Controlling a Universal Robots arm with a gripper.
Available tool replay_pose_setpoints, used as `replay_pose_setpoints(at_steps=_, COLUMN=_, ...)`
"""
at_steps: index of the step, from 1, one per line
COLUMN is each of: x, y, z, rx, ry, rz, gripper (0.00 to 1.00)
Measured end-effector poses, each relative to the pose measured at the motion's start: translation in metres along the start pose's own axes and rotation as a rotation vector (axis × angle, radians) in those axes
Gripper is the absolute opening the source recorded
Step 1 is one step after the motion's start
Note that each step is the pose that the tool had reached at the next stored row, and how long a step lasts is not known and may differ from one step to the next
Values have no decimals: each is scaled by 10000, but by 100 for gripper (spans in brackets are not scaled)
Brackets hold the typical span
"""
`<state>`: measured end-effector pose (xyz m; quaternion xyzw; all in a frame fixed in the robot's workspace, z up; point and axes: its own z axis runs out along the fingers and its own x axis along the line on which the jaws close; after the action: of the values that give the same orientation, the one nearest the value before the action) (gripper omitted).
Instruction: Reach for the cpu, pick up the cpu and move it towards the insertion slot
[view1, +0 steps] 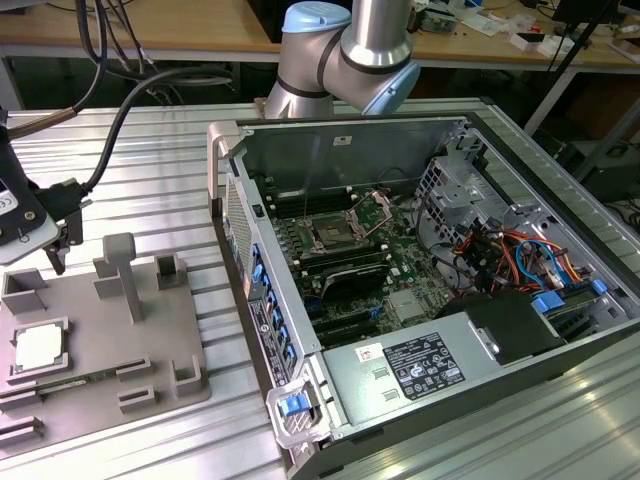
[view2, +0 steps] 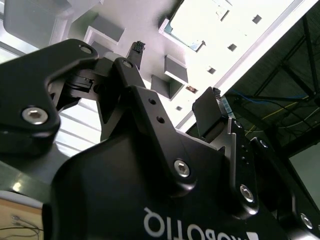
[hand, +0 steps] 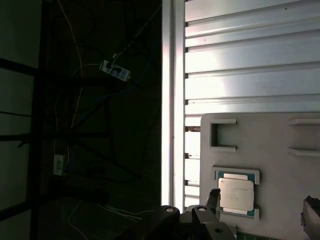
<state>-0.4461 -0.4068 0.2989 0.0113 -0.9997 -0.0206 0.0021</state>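
Observation:
The cpu (view1: 40, 346) is a silvery square chip lying flat in a recess of the grey plastic tray (view1: 150, 345) at the exterior view's left. In the first wrist view the cpu (hand: 236, 195) lies between two dark fingertips (hand: 214, 198). My gripper (view1: 66, 244) hangs open a little above the tray, just beyond the chip and apart from it. The second wrist view has the gripper (view2: 175, 70) with both fingers spread and nothing between them. The insertion slot (view1: 330, 237), a silver-framed socket with a dark centre, sits on the motherboard inside the open computer case.
The open computer case (view1: 400, 380) fills the middle and right of the ribbed metal table (view1: 140, 150). Raised grey blocks (view1: 120, 270) stand on the tray close to the gripper. A black cable (view1: 130, 110) arcs from the arm over the table. The table's edge (hand: 172, 100) runs near the tray.

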Motion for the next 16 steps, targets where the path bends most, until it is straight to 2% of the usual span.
replay_pose_setpoints(at_steps=16, x=0, y=-3, z=28, rx=0, ry=-1, rz=-1, gripper=67)
